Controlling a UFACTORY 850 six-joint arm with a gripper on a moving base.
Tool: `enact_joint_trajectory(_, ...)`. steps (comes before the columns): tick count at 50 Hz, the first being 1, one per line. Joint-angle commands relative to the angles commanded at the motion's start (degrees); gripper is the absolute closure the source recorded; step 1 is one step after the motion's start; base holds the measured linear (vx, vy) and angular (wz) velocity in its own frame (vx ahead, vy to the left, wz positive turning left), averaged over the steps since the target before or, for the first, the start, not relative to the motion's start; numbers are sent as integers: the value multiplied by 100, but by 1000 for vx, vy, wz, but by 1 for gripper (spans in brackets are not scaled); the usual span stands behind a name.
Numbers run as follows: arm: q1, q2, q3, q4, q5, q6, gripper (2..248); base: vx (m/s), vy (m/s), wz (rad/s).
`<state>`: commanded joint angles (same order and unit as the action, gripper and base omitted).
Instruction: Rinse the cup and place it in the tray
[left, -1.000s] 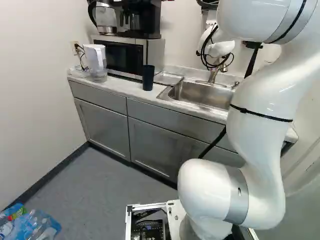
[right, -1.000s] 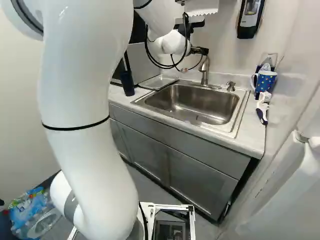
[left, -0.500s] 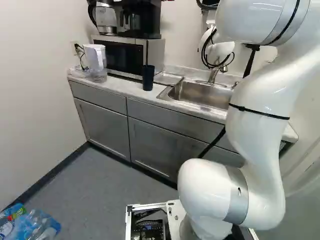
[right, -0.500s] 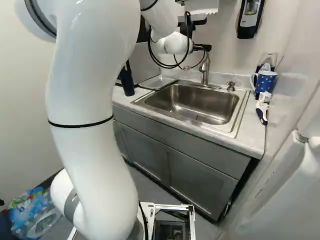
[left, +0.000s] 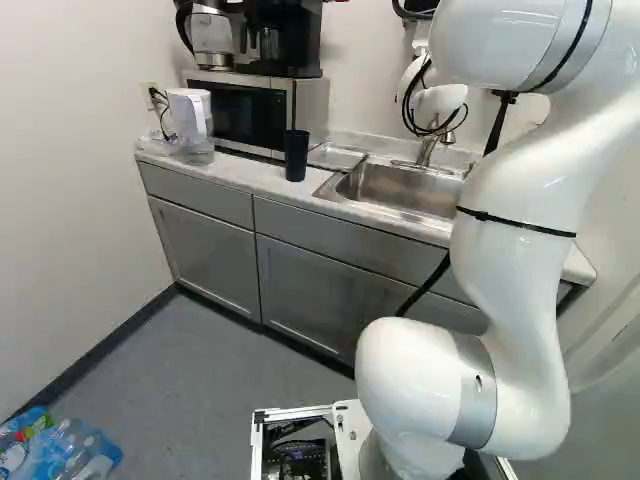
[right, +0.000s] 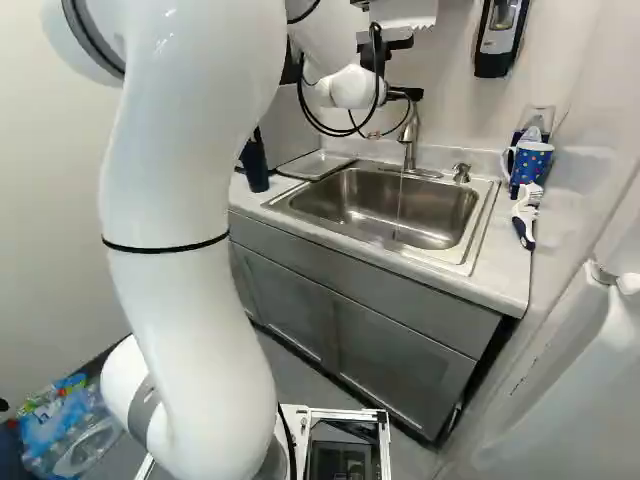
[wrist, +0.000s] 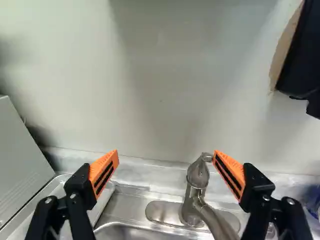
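The glossy white arm (left: 515, 290) has rounded joints, grey collars (left: 477, 395), thin black bands (left: 515, 223) and looped black cables (right: 377, 70).

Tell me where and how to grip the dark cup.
Probably best around the middle of the cup, pincer level, from the front of the counter: it stands upright, slim, with no visible handle, near the front edge, the microwave behind it.

Bright light, soft shadows across the wall (wrist: 195, 55), glare on the arm (right: 190, 150)
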<state>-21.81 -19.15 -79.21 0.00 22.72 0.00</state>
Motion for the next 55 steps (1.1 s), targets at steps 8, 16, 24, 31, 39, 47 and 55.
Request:
enact_joint_trajectory(8, -4, -155, -182, 0, 0, 0, 3, 0, 0, 0)
enact_joint_trajectory(16, -2, -215, -252, 0, 0, 0, 3, 0, 0, 0)
enact_joint_trajectory(24, -2, -215, -252, 0, 0, 0, 3, 0, 0, 0)
enact_joint_trajectory(31, 9, -154, -180, 0, 0, 0, 3, 0, 0, 0)
enact_joint_trajectory(39, 49, 54, 64, 0, 0, 0, 3, 0, 0, 0)
enact_joint_trajectory(47, 105, 292, 337, 0, 0, 0, 3, 0, 0, 0)
enact_joint_trajectory(55, 162, 511, 585, 0, 0, 0, 3, 0, 0, 0)
